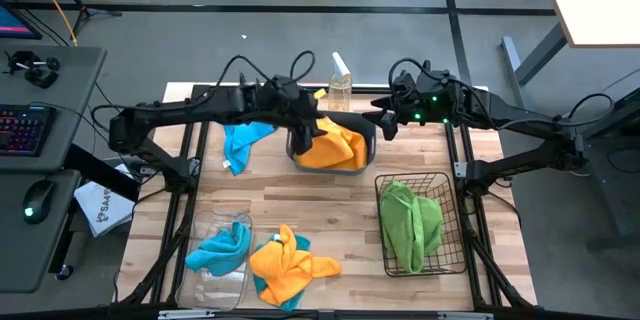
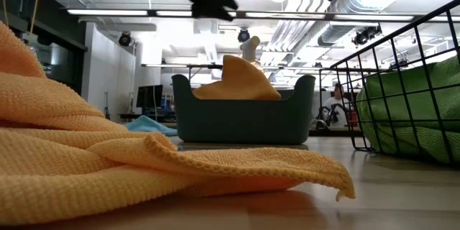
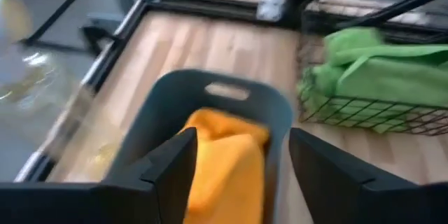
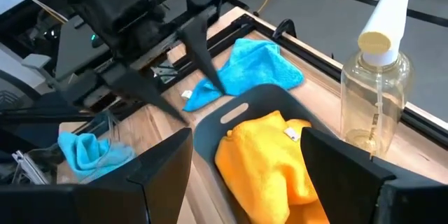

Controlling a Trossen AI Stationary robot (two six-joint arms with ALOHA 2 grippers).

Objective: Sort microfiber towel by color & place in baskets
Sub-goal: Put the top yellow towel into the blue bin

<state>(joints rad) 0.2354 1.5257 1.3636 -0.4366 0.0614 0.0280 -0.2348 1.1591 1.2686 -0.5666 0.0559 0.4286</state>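
Wooden planks make up the worktop (image 1: 330, 205), with gray floor all around it.

At the far middle sits the dark teal rounded plastic tub (image 1: 364, 132). An orange towel (image 1: 335, 147) lies in it and pokes up over the rim. The left hand (image 1: 300, 142) hangs over the tub's left end. Its two dark fingers (image 3: 171, 168) are spread wide with nothing between them, and they hide part of the tub's near wall in the left wrist view.

The right hand (image 1: 385, 118) hangs just beside the tub's far right corner. Its fingers (image 4: 162, 164) are wide apart too and hold nothing.

The clear spray bottle (image 1: 339, 87) stands just behind the tub.

The black wire-mesh rectangular basket (image 1: 441, 182) is at the right and holds a green towel (image 1: 410, 222). In the low view only one side of it shows.

The clear plastic rectangular bin (image 1: 205, 280) is at the near left and hard to make out. A blue towel (image 1: 220, 247) lies in it. Another orange towel (image 1: 285, 260) lies just beside it on the wood, on top of a bit of blue cloth that is mostly hidden. It fills much of the low view.

One more blue towel (image 1: 243, 140) lies on the wood left of the tub, partly under the left arm.
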